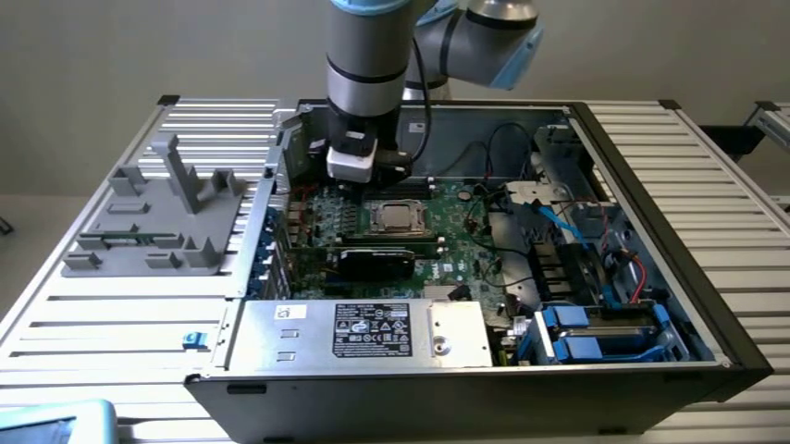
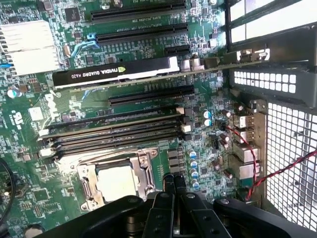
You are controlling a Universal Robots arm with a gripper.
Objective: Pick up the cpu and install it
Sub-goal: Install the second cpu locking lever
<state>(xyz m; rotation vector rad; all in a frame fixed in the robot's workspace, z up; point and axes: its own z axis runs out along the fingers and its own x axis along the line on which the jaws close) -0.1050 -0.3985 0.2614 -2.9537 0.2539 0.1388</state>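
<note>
The cpu (image 1: 395, 217) is a small square chip with a silver-beige top. It lies flat inside the metal-edged socket frame (image 1: 395, 203) on the green motherboard in the open computer case. In the wrist view the cpu (image 2: 116, 181) sits in the socket frame (image 2: 143, 171), just beside my fingertips. My gripper (image 1: 385, 180) hangs over the board at the socket's far edge. In the wrist view the gripper (image 2: 173, 182) is shut, its two fingers pressed together with nothing between them. It holds nothing.
A grey plastic fixture (image 1: 161, 213) with upright posts stands on the table at the exterior view's left. A black graphics card (image 1: 388, 254) (image 2: 114, 72) sits near the socket, memory slots (image 2: 114, 131) between them. The power supply box (image 1: 358, 333), cables (image 1: 556, 222) and blue drive bays (image 1: 593, 333) crowd the case.
</note>
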